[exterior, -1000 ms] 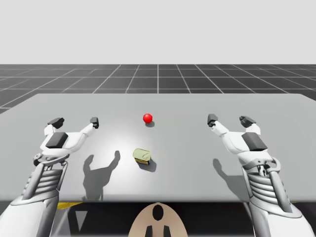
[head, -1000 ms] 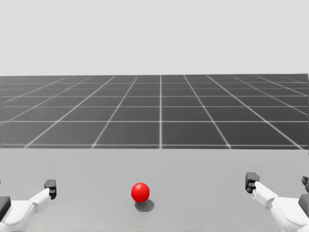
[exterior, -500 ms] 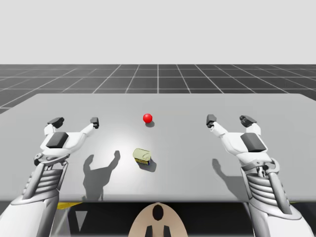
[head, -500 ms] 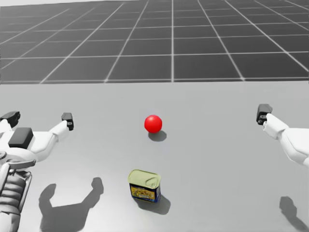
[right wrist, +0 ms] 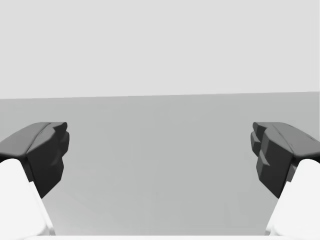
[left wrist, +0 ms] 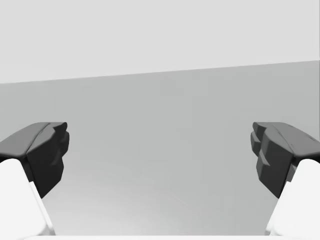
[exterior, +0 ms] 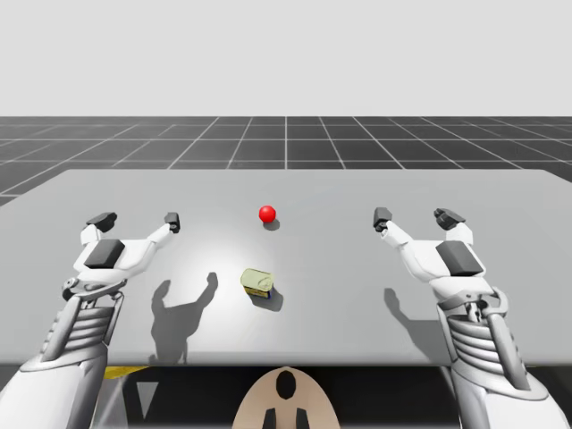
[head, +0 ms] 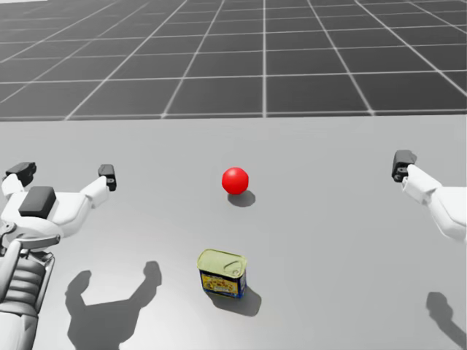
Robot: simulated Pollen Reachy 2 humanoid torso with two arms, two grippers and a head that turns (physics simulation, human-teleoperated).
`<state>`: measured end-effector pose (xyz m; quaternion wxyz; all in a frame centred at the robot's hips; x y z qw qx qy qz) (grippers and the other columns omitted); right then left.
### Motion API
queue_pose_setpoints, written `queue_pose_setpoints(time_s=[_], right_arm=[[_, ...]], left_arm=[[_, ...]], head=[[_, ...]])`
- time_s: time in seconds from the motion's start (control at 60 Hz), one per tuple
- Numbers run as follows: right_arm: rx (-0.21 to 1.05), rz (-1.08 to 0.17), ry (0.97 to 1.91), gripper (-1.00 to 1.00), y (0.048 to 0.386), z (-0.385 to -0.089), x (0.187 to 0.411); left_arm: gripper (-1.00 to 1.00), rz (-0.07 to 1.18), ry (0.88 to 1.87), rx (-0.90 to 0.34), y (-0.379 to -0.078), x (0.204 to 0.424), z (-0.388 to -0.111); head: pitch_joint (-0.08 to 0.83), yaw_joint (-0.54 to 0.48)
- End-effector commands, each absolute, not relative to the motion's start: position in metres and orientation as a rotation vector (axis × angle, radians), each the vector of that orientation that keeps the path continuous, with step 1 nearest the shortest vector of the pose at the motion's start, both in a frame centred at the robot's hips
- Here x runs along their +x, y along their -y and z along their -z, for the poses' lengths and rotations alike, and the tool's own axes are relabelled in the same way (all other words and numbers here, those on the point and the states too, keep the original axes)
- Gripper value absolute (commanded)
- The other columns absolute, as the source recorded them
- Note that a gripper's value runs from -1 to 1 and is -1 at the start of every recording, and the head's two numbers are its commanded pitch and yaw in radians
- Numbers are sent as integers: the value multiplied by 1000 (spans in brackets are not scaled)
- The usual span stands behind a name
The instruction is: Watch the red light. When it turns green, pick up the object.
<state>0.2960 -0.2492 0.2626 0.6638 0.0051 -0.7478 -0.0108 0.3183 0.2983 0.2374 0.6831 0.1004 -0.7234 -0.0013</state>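
Your head has tipped down. The head view now takes in the tabletop (head: 343,240), with the red light (head: 235,180) near the centre of the frame. The small rectangular tin (head: 222,273), pale green lid up and blue-and-yellow sides, stands below it at lower centre.

In the high view nothing on the tabletop has moved. The tin stands just left of centre, near the light but apart from it, and the light is red as before. The left arm (exterior: 107,259) at lower left and the right arm (exterior: 447,264) at lower right hover well apart from the tin, one on each side. The left jaws and the right jaws are both spread wide with nothing between them.

You now have both light and tin in sight, but the cue has not come. Hold off the grasp until the light goes green.
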Motion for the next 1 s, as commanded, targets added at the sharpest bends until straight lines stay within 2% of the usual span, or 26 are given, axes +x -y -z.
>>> queue_pose_setpoints(time_s=[0.017, 1.0], right_arm=[[15, 25, 1688, -1000, 248, -262, 296], [20, 19, 1690, -1000, 249, -263, 295]], left_arm=[[-1000, 3, 1624, 225, -298, 318, -238], [-1000, 7, 1625, 225, -297, 318, -237]], head=[[468, 93], [478, 96]])
